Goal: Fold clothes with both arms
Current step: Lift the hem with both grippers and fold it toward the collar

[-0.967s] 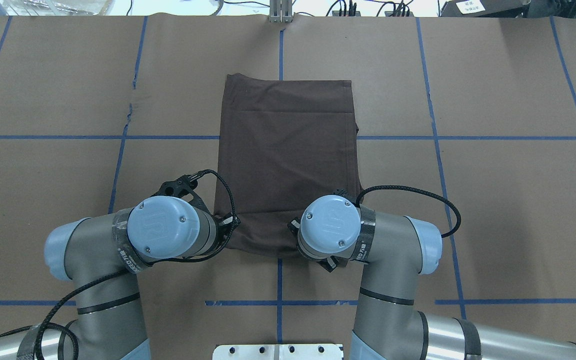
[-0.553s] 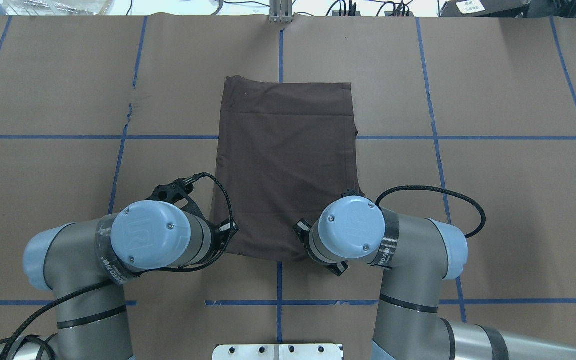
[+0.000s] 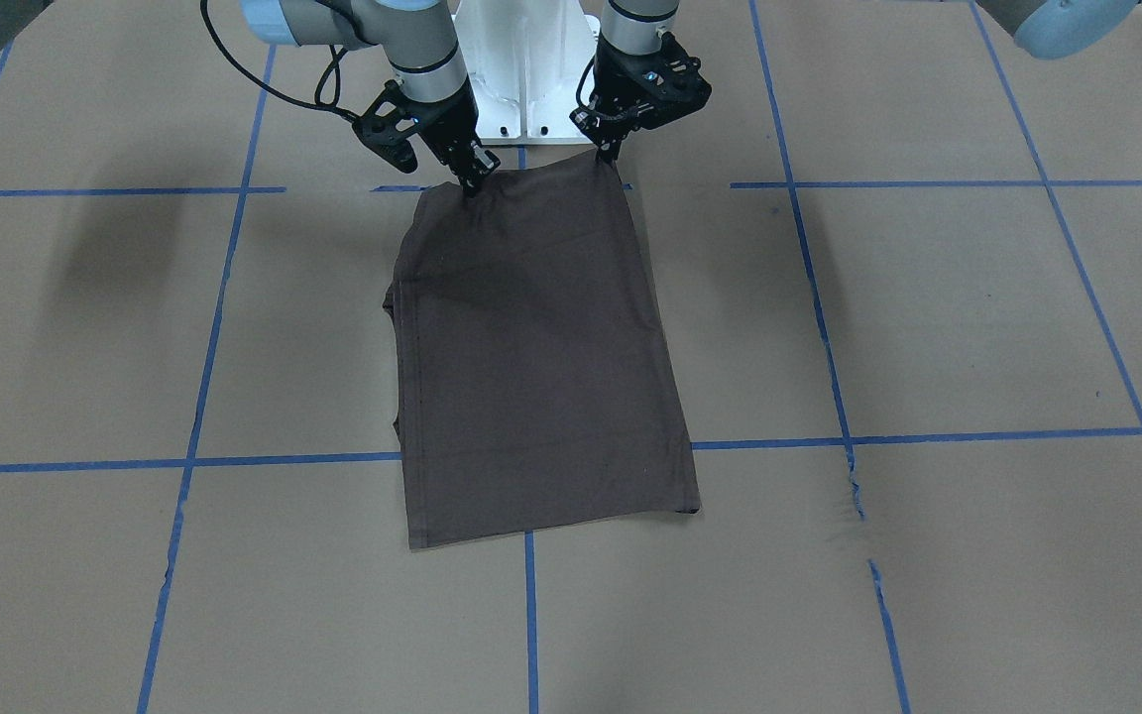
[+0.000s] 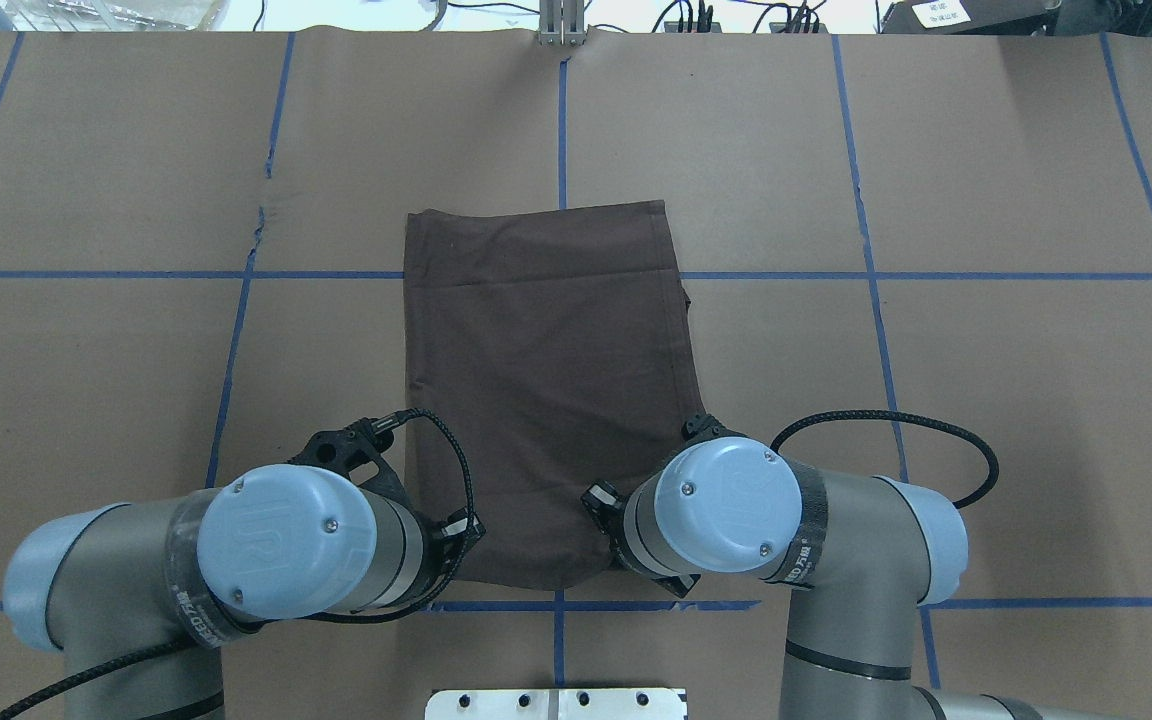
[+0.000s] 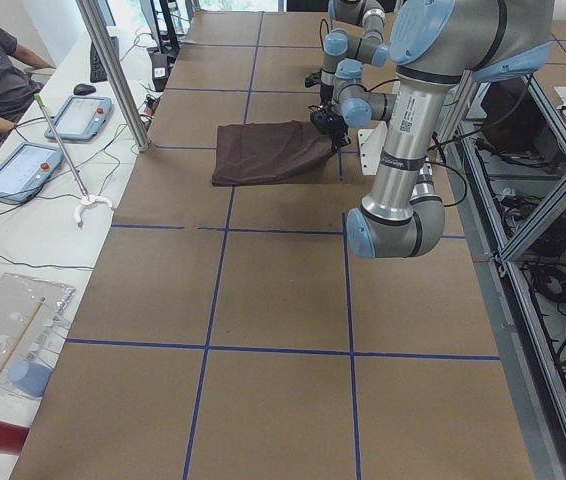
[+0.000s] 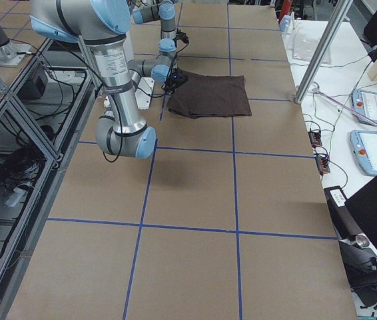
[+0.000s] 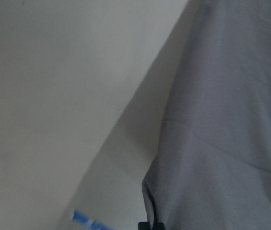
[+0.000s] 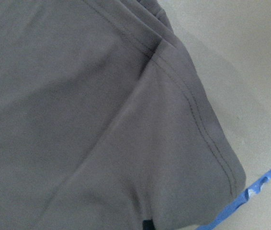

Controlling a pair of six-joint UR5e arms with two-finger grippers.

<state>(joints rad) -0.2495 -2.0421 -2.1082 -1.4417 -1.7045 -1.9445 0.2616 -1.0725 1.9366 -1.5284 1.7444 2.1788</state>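
Brown knit T-shirt (image 4: 546, 400), folded rectangular.

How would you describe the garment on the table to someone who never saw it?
Find the brown table with blue tape lines. Near the robot's white base lies a dark brown T-shirt folded into a long rectangle. It is the only cloth there; the left gripper and right gripper pinch its near corners.
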